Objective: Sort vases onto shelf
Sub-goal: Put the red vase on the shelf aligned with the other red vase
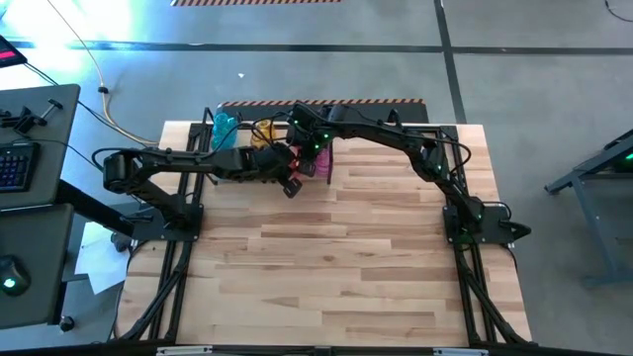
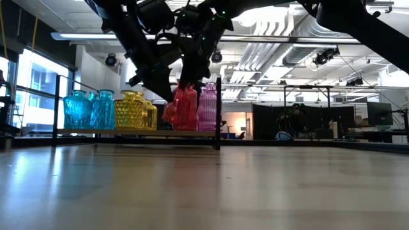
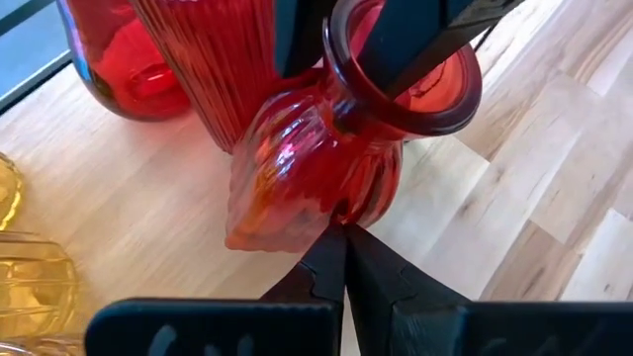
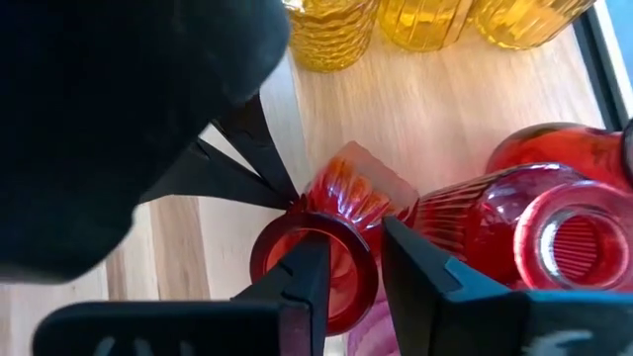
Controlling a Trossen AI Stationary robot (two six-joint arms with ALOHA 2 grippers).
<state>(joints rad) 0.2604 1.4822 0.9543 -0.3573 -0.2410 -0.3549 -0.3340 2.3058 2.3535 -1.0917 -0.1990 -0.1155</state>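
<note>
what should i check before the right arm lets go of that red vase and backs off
1. Right gripper straddles the rim of the small red vase, one finger inside the mouth: ok.
2. Jaws clear of the rim: not ok, they stand only slightly apart.
3. Vase upright: not ok, it leans in both wrist views.
4. Left gripper shut, tips against the vase's belly: ok.
5. Vase base on the shelf plank: cannot tell.
6. Neighbouring taller red vase clear: not ok, it touches.
</note>
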